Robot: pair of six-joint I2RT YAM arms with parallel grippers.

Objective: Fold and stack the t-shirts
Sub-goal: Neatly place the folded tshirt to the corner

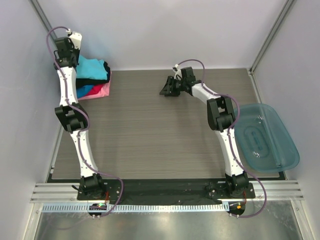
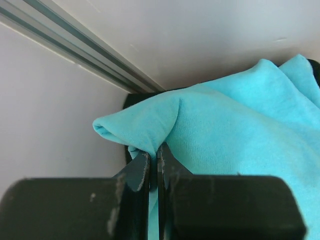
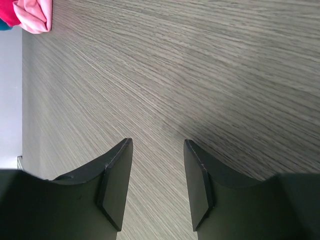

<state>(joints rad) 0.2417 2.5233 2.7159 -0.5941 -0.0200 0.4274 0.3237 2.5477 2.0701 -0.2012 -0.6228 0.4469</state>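
Left end effector [image 2: 154, 159] clenched on turquoise t-shirt [image 2: 240, 130] beside wall [image 2: 50, 125]; right end effector [image 3: 157, 146] released over table [image 3: 210, 70].

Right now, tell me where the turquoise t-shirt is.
Top view: the turquoise t-shirt tops the folded stack in the far-left corner, pinched by the left claw.

turquoise cloth t-shirt [image 2: 240, 130]: soft knit, matt, slightly fuzzy. grey wood-grain tabletop [image 3: 200, 75]: matt, fine linear texture. translucent teal plastic tub [image 1: 265, 137]: smooth, glossy. silver metal rail [image 2: 75, 47]: smooth, satin. left gripper [image 2: 154, 151] fingers: black, matt, scuffed.
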